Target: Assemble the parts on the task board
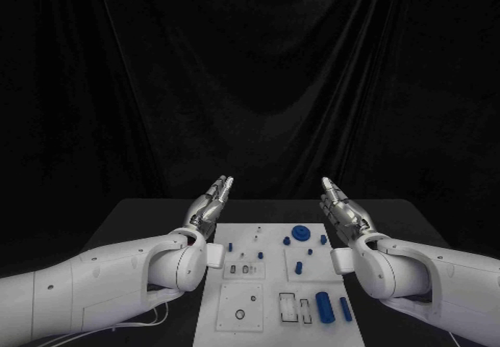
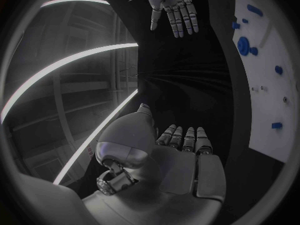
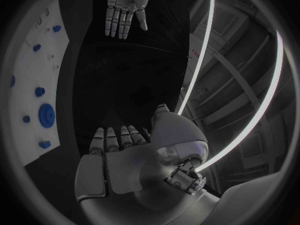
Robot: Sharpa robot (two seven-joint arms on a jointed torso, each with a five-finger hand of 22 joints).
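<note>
Black drapery hung in folds behind the black table [image 1: 136, 217], and the white rectangular task board [image 1: 273, 289] was laid along the table's middle, between the two white arms; the left silver many-fingered hand [image 1: 209, 202] was raised above the table at the board's far left corner, its fingers straight and held close side by side, nothing being gripped; the right silver many-fingered hand [image 1: 344, 206] was raised likewise at the far right corner, fingers extended together and empty. Neither hand was seen to touch the board. On the board, a round blue gear-like part [image 1: 300, 233] was set near the far edge, with a small blue knob [image 1: 287, 241] just beside it and a small blue peg [image 1: 323, 239] to its right; a short blue peg [image 1: 298, 267] stood nearer the middle; a thick blue cylinder [image 1: 324, 306] and a slimmer blue rod [image 1: 346, 309] lay side by side at the near right, beside dark rectangular frames [image 1: 289, 306]; a dark ring [image 1: 240, 314] was seen on the near-left square plate. The board's sides were partly covered by the white forearms. From the left wrist, the left hand's fingers [image 2: 185, 137] were seen pressed together, the right hand [image 2: 174, 7] opposite, the board [image 2: 265, 100] to one side; from the right wrist, the right hand's fingers [image 3: 115, 137] were likewise together.
</note>
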